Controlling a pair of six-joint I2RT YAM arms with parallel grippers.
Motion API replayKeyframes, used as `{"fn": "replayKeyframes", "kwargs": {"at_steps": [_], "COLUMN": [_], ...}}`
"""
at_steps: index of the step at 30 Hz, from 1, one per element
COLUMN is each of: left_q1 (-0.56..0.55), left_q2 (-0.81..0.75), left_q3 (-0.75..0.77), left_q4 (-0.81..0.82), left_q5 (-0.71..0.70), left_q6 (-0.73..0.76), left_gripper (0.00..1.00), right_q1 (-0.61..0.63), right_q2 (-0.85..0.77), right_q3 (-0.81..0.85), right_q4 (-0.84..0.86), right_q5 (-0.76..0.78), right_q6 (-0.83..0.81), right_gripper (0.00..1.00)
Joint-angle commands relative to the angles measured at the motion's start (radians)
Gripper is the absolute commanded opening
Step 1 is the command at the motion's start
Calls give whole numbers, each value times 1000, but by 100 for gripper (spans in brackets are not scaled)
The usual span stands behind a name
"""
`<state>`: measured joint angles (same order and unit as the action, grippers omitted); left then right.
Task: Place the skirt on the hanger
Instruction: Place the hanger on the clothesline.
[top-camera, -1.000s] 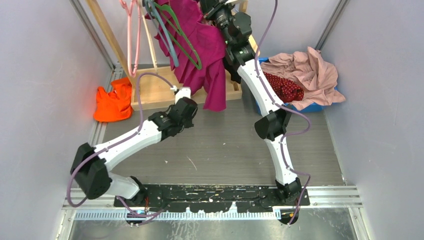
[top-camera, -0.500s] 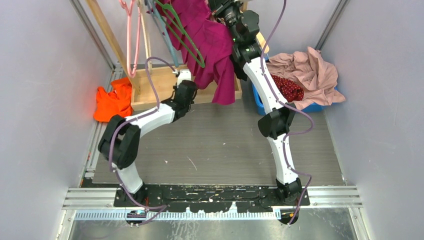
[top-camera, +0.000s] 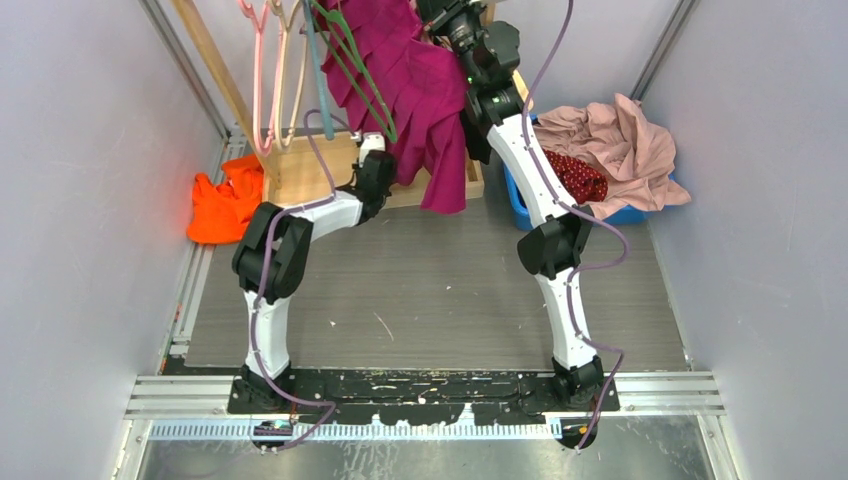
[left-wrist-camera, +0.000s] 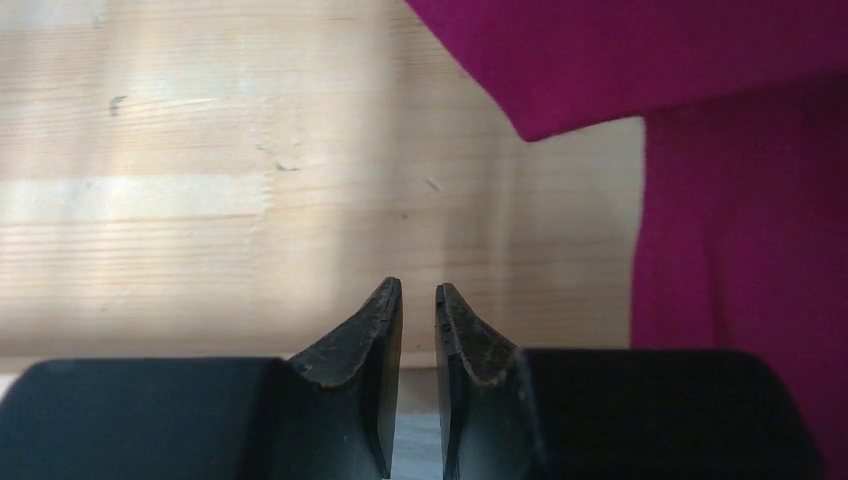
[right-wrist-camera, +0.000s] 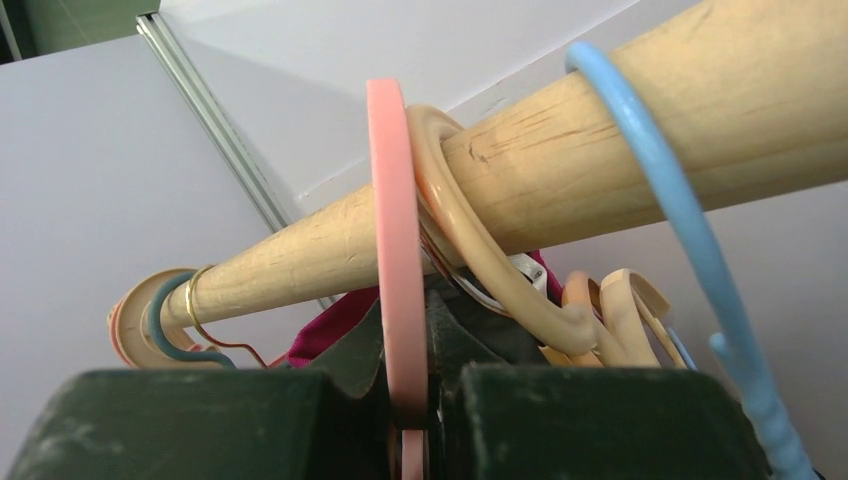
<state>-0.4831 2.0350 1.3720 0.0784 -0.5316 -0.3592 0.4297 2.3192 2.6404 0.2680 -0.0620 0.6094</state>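
The skirt (top-camera: 570, 177), dark red with white dots, lies in a blue bin (top-camera: 628, 214) at the right, partly under a pale pink garment (top-camera: 620, 140). My right gripper (right-wrist-camera: 405, 305) is raised to the wooden rod (right-wrist-camera: 560, 170) and shut on the round hook of the pink hanger (right-wrist-camera: 393, 220), which loops over the rod. In the top view this gripper (top-camera: 440, 14) is at the top edge and the hanger's body is hidden. My left gripper (left-wrist-camera: 418, 292) is empty, its jaws almost together, low in front of the wooden rack base (left-wrist-camera: 200, 180); it also shows in the top view (top-camera: 370, 150).
A plain magenta garment (top-camera: 420, 90) hangs behind a green hanger (top-camera: 362, 75) beside my right arm. Other pink, tan and blue hangers (top-camera: 275, 70) hang at the rod's left. An orange cloth (top-camera: 225, 205) lies by the left wall.
My left arm has folded up and pushed forward to the rack base. My right arm shifted slightly to the right. The hanging hangers and the magenta garment have swung.
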Motion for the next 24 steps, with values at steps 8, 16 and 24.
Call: {"fn": "replayKeyframes", "kwargs": {"at_steps": [8,16,24], "left_q1": [19,16,-21], "left_q2": [137,102,59], "left_q3": [182,83,7], "left_q4": [-78,-106,-101], "left_q5": [73,145,183], "left_q6": [-49,-101,-98], "left_gripper": [19,14,13], "right_q1": [-9,-9,3], "right_q2": [-108,-120,-154], "right_q3": [-13,-76,-139], "right_q4": [82,114,125], "right_q5": [-9,-13,-24], "right_q6": [58,76,75], "right_gripper": [1,1,1]}}
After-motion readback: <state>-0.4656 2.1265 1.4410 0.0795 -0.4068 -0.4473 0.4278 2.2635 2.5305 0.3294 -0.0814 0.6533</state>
